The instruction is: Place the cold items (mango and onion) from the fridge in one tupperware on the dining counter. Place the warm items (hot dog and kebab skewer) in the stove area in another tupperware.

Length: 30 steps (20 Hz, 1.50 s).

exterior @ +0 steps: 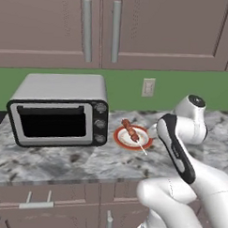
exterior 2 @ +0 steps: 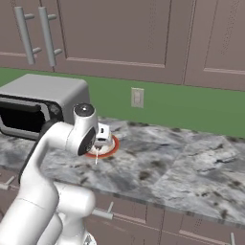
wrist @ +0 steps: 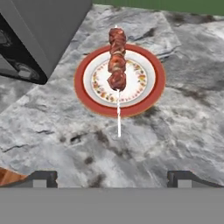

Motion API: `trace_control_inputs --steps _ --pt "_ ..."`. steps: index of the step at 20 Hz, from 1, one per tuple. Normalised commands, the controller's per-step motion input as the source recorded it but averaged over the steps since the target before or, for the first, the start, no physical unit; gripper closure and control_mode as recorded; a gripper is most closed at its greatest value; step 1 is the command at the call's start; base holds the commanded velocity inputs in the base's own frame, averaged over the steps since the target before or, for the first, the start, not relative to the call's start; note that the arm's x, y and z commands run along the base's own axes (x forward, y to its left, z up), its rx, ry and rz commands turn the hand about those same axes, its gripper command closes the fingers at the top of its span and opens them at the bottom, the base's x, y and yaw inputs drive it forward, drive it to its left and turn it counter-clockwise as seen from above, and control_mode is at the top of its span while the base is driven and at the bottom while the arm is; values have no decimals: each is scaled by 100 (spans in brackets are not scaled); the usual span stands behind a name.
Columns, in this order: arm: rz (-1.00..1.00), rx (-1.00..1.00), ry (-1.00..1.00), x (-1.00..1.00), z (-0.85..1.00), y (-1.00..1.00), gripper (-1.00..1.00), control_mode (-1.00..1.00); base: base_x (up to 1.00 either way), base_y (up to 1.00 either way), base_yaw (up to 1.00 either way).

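I've got the kebab skewer (wrist: 117, 65) in the upper middle of the hand view, lying across a red-rimmed plate (wrist: 153, 94), its meat chunks over the plate's centre and its thin white stick poking off the near rim onto the marbled worktop (wrist: 183, 131). My tool (wrist: 113, 178) sits at the bottom of that frame with its 2 tips spread wide and nothing between them; the skewer lies above and between them in the picture, well apart from both tips, its stick pointing down toward the gap. In the left base view the skewer (exterior: 130, 130) and plate (exterior: 122, 139) sit at centre frame, just right of the toaster oven (exterior: 59, 111), with my arm rising at the lower right. In the right base view the arm's wrist covers most of the plate (exterior 2: 111, 148).
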Motion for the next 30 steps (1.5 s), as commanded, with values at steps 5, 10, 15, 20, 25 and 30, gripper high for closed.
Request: trace_control_inputs --steps 5,10,15,20,25,30 --pt "3 0 -3 74 -28 2 -100 -100 0 0 0" --pt "0 0 2 91 -29 18 -100 -100 0 0 0" --pt "0 -1 11 88 -41 23 -100 -100 0 0 0" --pt "0 -7 19 77 -51 6 -100 -100 0 0 0" --pt "0 -1 11 70 -25 0 -100 -100 0 0 0" --pt "0 0 6 54 -38 0 -100 -100 0 0 0"
